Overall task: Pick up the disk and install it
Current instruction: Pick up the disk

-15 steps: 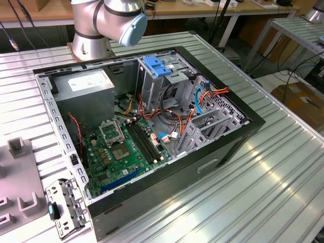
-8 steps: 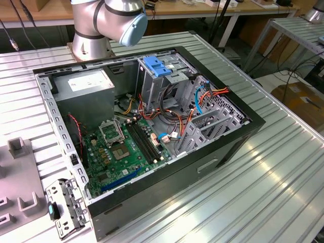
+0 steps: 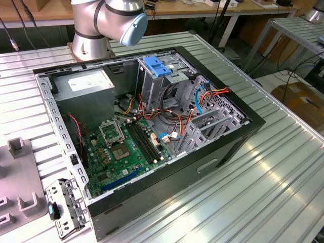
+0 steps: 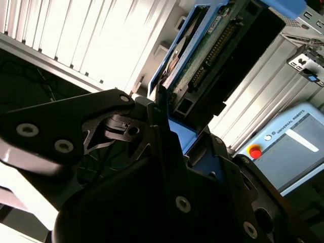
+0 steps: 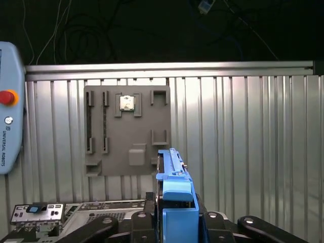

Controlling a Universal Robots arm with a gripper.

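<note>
In both wrist views my gripper (image 5: 174, 215) (image 4: 169, 119) is shut on the disk. The disk (image 5: 174, 177) stands edge-on between the black fingers, its bright blue carrier sticking out past them. In the second wrist view the disk (image 4: 205, 55) shows its green circuit board and connector row inside the blue frame. It hangs in the air above the ribbed metal table (image 5: 243, 136). In the exterior view the open computer case (image 3: 238, 144) lies on its side, with a tall silver cage (image 3: 152, 83) topped by a light-blue latch (image 3: 157, 66).
A grey fixture plate (image 5: 126, 147) with slots and a small chip (image 5: 126, 103) lies on the table below the gripper. A teach pendant (image 5: 7, 126) (image 4: 288, 147) lies beside it. A loose metal bracket (image 3: 63, 207) sits by the case. The arm's base (image 3: 93, 28) stands behind the case.
</note>
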